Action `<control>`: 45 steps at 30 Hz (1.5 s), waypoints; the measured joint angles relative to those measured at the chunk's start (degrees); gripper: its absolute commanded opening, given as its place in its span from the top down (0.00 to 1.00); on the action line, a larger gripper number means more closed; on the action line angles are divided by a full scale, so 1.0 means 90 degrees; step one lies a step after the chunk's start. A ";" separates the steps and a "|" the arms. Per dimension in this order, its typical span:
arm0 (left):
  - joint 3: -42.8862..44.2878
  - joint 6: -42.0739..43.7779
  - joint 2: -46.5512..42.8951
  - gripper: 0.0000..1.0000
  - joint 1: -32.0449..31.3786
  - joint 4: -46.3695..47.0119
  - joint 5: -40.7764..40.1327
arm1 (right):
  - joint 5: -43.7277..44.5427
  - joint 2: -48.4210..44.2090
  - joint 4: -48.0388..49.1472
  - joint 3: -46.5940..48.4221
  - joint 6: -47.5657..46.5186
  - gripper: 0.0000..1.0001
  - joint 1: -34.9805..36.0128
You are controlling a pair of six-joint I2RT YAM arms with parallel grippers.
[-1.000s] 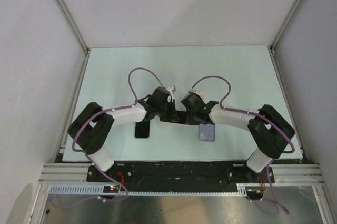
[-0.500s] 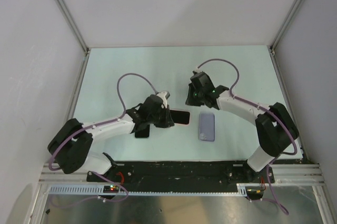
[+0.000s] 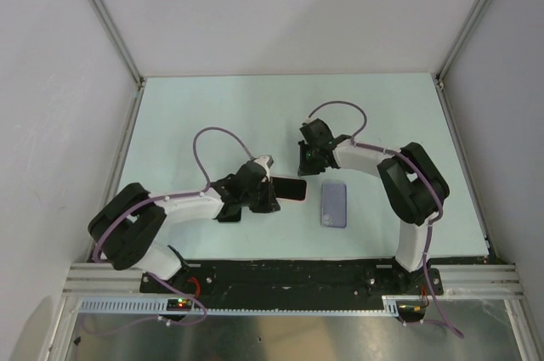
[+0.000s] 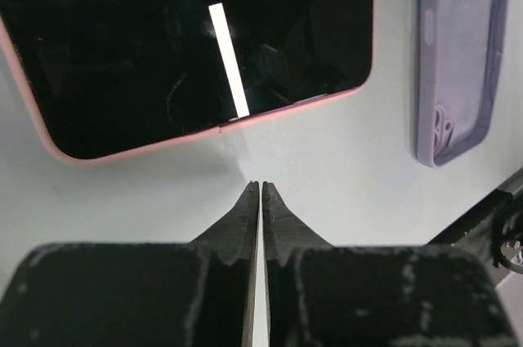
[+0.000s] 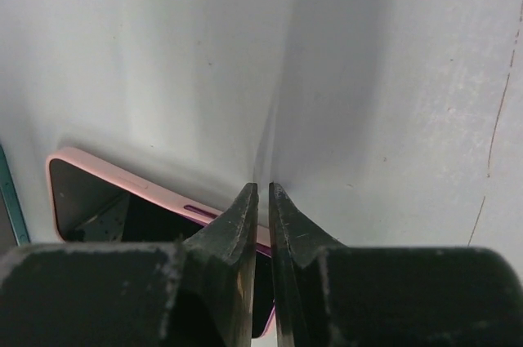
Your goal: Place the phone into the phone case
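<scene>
The phone [image 3: 290,189] has a black screen and a pink rim and lies flat on the table, crosswise. It also shows in the left wrist view [image 4: 188,45] and in the right wrist view [image 5: 122,208]. The lilac phone case [image 3: 334,204] lies flat just right of the phone, apart from it, and shows in the left wrist view [image 4: 458,53] too. My left gripper [image 3: 270,192] [image 4: 260,186] is shut and empty, its tips just in front of the phone's near long edge. My right gripper [image 3: 309,166] [image 5: 261,188] is shut and empty, low over the table just behind the phone.
A dark flat object [image 3: 228,213] lies under my left arm near the front. The pale green table [image 3: 255,115] is walled by white panels left, right and behind. A metal rail [image 3: 280,276] runs along the near edge.
Both grippers were together at the phone a second ago. The right gripper has since drawn back behind it. The left gripper has moved toward the front, leaving the phone lying on the table.
</scene>
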 measured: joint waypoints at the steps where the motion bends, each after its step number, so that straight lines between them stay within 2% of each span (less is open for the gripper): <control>1: 0.0000 -0.0005 0.0049 0.93 0.0017 0.0017 -0.0022 | -0.0015 0.0017 -0.0010 0.0000 -0.0005 0.86 0.0005; 7: 0.0000 0.0000 0.0262 0.94 0.0311 0.0119 -0.0107 | -0.0070 -0.0100 0.0182 -0.0238 0.0027 0.86 0.0158; 14: 0.0109 0.0078 0.0471 0.94 0.0794 0.0136 0.0080 | 0.0027 -0.1146 0.0826 -0.1671 0.0335 0.87 0.0384; 18: 0.0444 0.0214 0.0780 0.94 0.1025 0.0095 0.0170 | 0.0155 -0.1783 0.0911 -0.2436 0.0692 0.87 0.0763; 24: 0.0916 0.0393 0.1168 0.93 0.1192 0.0090 0.0146 | 0.0117 -0.1989 0.0811 -0.2633 0.1032 0.85 0.1326; 30: 0.0814 0.0546 0.0792 0.89 0.1185 -0.0141 0.0134 | 0.0262 -0.2446 0.0503 -0.2710 0.1178 0.78 0.1188; 36: 0.0427 0.0687 -0.0277 0.70 0.0857 -0.0447 0.0032 | 0.0403 -0.2939 0.0444 -0.2710 0.1224 0.74 0.1396; 45: 0.0073 0.0714 -0.0486 0.71 0.0192 -0.0678 -0.0107 | 0.0461 -0.2545 0.0413 -0.2703 0.1348 0.74 0.1783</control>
